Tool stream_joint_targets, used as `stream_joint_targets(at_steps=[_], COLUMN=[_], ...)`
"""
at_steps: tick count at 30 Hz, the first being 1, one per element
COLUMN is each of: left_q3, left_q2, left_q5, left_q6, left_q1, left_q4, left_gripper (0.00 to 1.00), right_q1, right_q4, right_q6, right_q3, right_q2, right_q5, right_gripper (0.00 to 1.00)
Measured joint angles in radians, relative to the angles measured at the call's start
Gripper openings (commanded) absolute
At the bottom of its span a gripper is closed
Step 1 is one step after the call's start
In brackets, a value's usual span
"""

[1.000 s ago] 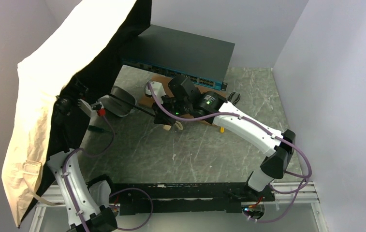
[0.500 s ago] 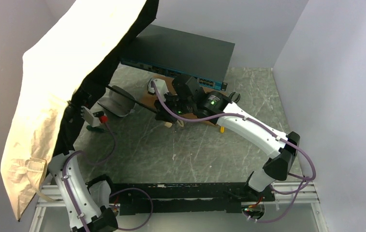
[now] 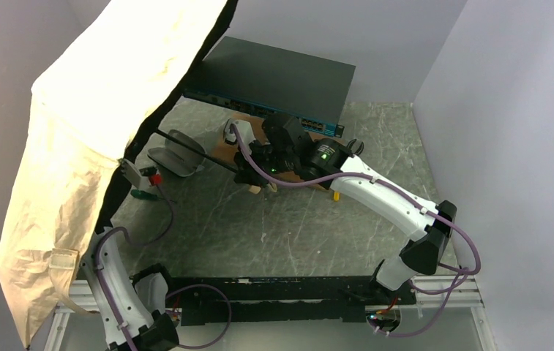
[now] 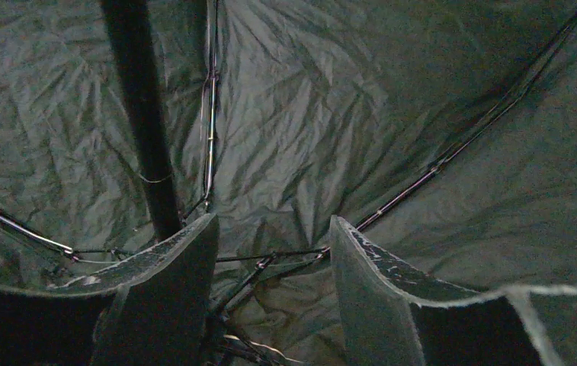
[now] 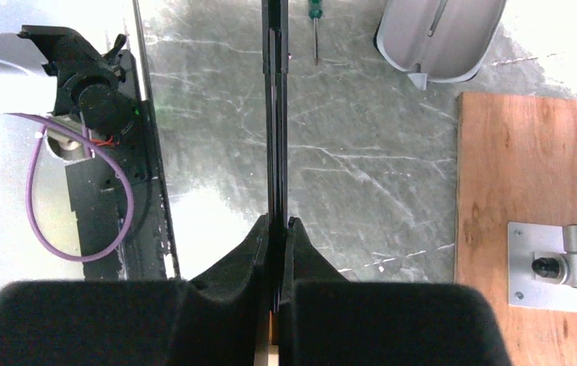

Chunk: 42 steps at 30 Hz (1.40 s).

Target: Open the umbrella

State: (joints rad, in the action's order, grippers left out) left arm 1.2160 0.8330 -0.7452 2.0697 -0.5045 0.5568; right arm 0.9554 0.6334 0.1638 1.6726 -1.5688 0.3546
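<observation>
Umbrella (image 3: 105,95) is open and tipped on its side at the left of the table (image 3: 296,227). Its tan top faces the overhead camera and the black lining faces the arms.

The right gripper (image 5: 276,226) has its pads (image 5: 312,263) pressed together on the umbrella's thin black shaft (image 5: 274,114). The right wrist view shows that pinch dead clear. From overhead it's just a dark clump of arm with the rod poking out toward the canopy.

The left gripper (image 4: 270,232) is the opposite story. Overhead can't see it at all because the canopy covers it. Its own camera shows the two fingers (image 4: 171,290) spread apart under the canopy, with only wrinkled black fabric and thin ribs in the gap. The shaft runs down just behind the finger on the left of that picture, and I can't tell if they touch.

Further out, the right wrist view catches a grey case (image 5: 441,38) lying on the table, a green-handled screwdriver (image 5: 315,11) near it, and a wooden board (image 5: 529,191) with a metal bracket (image 5: 552,267) on it. Only the overhead shows the flat dark box (image 3: 274,77) at the back, with the canopy's edge overlapping its left end.
</observation>
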Motion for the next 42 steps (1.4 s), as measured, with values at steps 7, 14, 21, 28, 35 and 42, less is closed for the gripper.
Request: stream_joint_targets(at_steps=[7, 14, 21, 28, 35, 42], left_q3=[0.060, 0.052, 0.009, -0.031, -0.068, -0.080], left_q2=[-0.026, -0.053, -0.081, -0.085, -0.054, -0.035], left_q5=[-0.073, -0.077, -0.079, -0.061, 0.007, 0.034], left_q6=[0.000, 0.000, 0.000, 0.000, 0.000, 0.000], left_q1=[-0.002, -0.002, -0.002, -0.002, -0.002, 0.005], left_q4=[0.196, 0.193, 0.123, 0.018, -0.063, -0.128], left_gripper=[0.62, 0.59, 0.58, 0.55, 0.52, 0.38], right_q1=[-0.001, -0.001, -0.001, -0.001, -0.001, -0.001], right_q4=[-0.006, -0.005, -0.005, -0.002, -0.005, -0.005], right_q6=[-0.020, -0.023, -0.029, -0.034, -0.027, -0.022], right_q3=[0.000, -0.001, -0.035, -0.049, -0.053, -0.064], right_q2=[0.000, 0.000, 0.000, 0.000, 0.002, 0.014], right_q5=[0.006, 0.006, 0.013, 0.017, 0.021, 0.021], right_gripper=[0.00, 0.00, 0.00, 0.00, 0.00, 0.00])
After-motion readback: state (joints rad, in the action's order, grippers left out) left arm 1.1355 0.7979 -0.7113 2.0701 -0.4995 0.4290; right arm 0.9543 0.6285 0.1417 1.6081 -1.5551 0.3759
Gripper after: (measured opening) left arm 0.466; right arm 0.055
